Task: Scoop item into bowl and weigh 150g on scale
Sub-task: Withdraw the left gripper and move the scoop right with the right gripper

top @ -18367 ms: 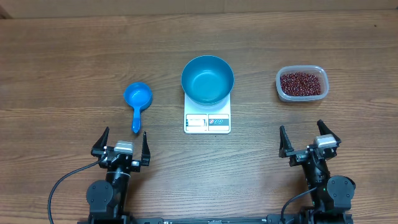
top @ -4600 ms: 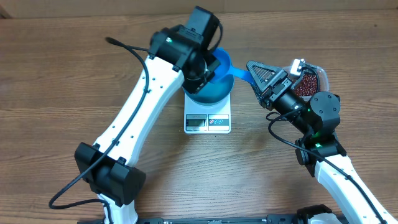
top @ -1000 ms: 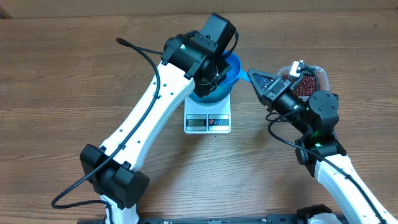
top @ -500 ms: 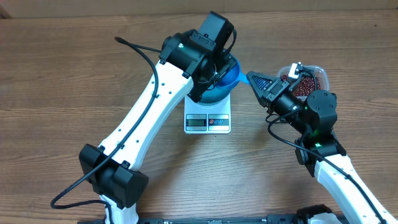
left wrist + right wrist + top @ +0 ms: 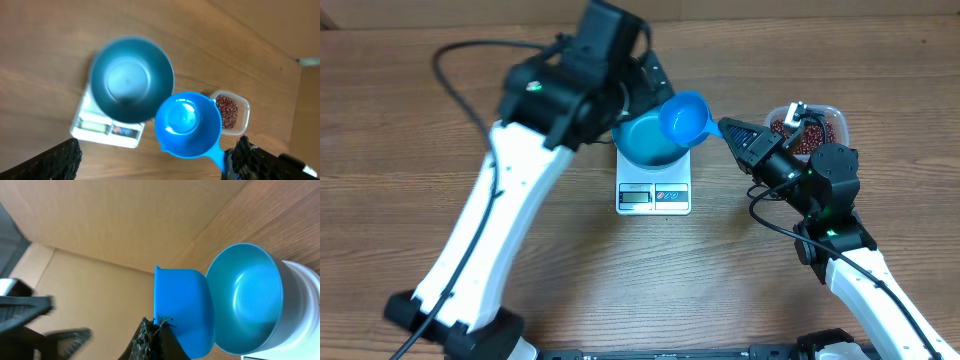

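The beans [image 5: 227, 111] lie as a loose dark red-brown heap in a clear tub [image 5: 244, 104], which stands on the tabletop [image 5: 880, 60] on the far right, well apart from the bowl [image 5: 640, 146]. None of them show in the bowl, whose smooth blue inside faces straight up. The bowl sits on the scale [image 5: 653, 197], over the scale's far part. The scale's display and label strip lie along the edge nearest the robot.

A small blue scoop [image 5: 686, 118] hangs in the air at the bowl's right rim, between bowl and tub. In the overhead view its cup overlaps that rim. The cup's mouth faces up and it looks empty and glossy inside. Its long axis runs left to right across the tabletop, with the cup toward the bowl and the handle pointing right and slightly toward the robot.

The right tool [image 5: 732, 131] is clamped on the end of that handle, so the scoop sticks out to its left. The tub of beans lies just behind and to the right of this tool, partly hidden by it. From the right wrist view the cup is seen from its handle side, with the bowl's open inside just beyond it.

The left tool [image 5: 157, 150] hangs high above the bowl with its jaws spread wide and nothing between them. Its wrist view looks down on the bowl, scale, scoop and tub, all well below it.
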{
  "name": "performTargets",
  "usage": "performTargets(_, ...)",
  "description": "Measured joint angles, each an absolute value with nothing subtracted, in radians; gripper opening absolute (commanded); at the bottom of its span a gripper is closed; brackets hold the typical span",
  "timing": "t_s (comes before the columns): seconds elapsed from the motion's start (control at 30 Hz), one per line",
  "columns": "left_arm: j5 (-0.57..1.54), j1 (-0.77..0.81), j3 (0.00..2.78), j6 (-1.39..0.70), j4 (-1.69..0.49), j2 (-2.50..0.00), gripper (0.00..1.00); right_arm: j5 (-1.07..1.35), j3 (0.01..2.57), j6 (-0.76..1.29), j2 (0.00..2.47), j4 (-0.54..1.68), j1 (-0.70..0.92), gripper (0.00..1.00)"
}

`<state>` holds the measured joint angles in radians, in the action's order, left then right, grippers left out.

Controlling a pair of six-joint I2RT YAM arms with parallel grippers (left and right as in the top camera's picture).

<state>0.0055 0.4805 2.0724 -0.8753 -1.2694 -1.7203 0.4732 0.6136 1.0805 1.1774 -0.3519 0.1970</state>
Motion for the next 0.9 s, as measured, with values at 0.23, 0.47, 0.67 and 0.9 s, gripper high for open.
performTargets(0.23,-0.036,0.424,2.084,-0.515,-1.33,-1.689,1.0,0.526,0.614,0.934,1.175,-0.337,0.197,0.04)
performTargets(0.47,-0.043,0.425,2.084,-0.189,-1.393,-1.689,1.0,0.545,0.627,0.792,1.124,-0.128,0.197,0.04)
performTargets(0.67,-0.047,0.425,2.084,-0.062,-1.418,-1.689,1.0,0.5,0.695,0.688,1.072,0.151,0.197,0.04)
performTargets(0.9,-0.047,0.425,2.084,-0.022,-1.418,-1.689,1.0,0.41,0.773,0.631,0.986,0.33,0.197,0.04)
